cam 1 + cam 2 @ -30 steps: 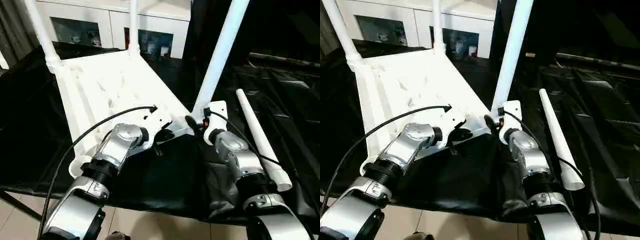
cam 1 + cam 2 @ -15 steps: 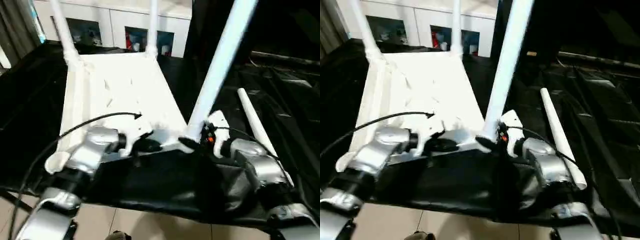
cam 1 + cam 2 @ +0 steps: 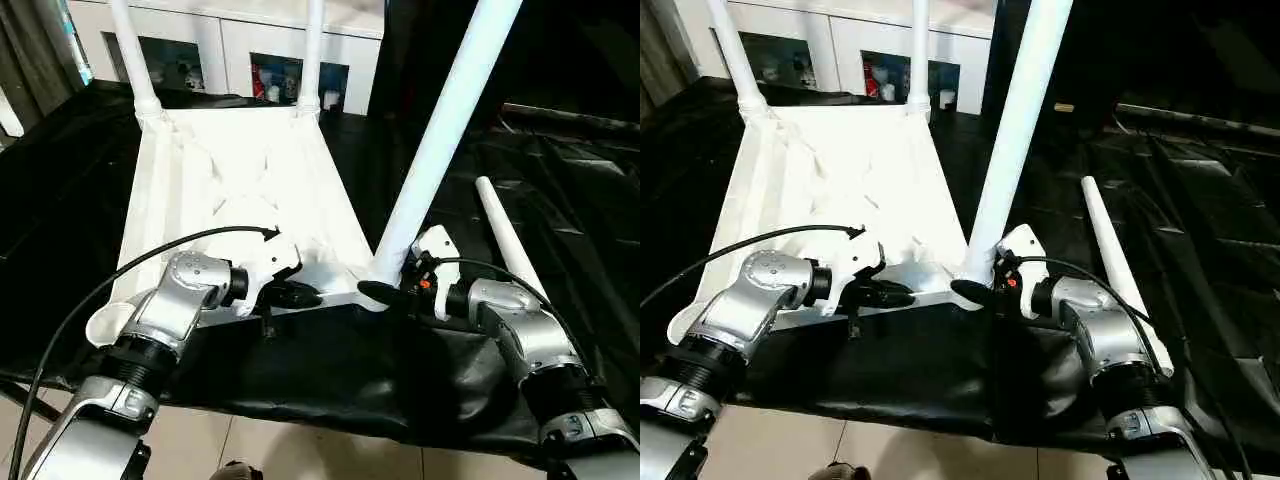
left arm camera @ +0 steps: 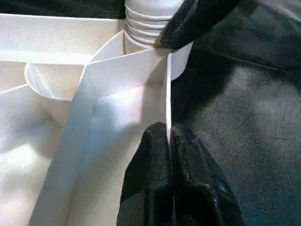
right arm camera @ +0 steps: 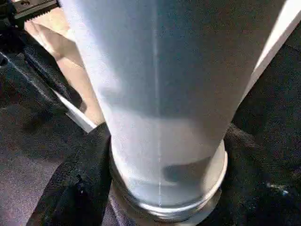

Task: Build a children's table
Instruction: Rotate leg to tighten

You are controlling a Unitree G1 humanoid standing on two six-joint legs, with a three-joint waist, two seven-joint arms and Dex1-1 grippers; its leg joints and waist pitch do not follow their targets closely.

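The children's table's white tabletop (image 3: 250, 170) lies upside down on black cloth. Legs stand in its far left (image 3: 125, 40), far right (image 3: 315, 40) and near right (image 3: 440, 130) corners. My left gripper (image 3: 300, 296) is shut on the thin rim of the near edge (image 4: 168, 94), just left of that near right corner. My right gripper (image 3: 385, 282) is at the foot of the near right leg (image 5: 160, 94), and one black finger (image 4: 197, 19) presses on its ridged base. A loose leg (image 3: 505, 240) lies on the cloth to the right. The near left socket (image 3: 105, 325) holds nothing.
The white cabinet (image 3: 230, 50) with glass doors stands behind the work surface. The black cloth (image 3: 330, 390) hangs over the front edge, with tiled floor (image 3: 300, 450) below. More crumpled black cloth (image 3: 580, 180) covers the right side.
The tabletop has swung on the cloth: its far end went right, its near left corner left. My right forearm now points leftward at the leg's foot. The loose leg stayed put.
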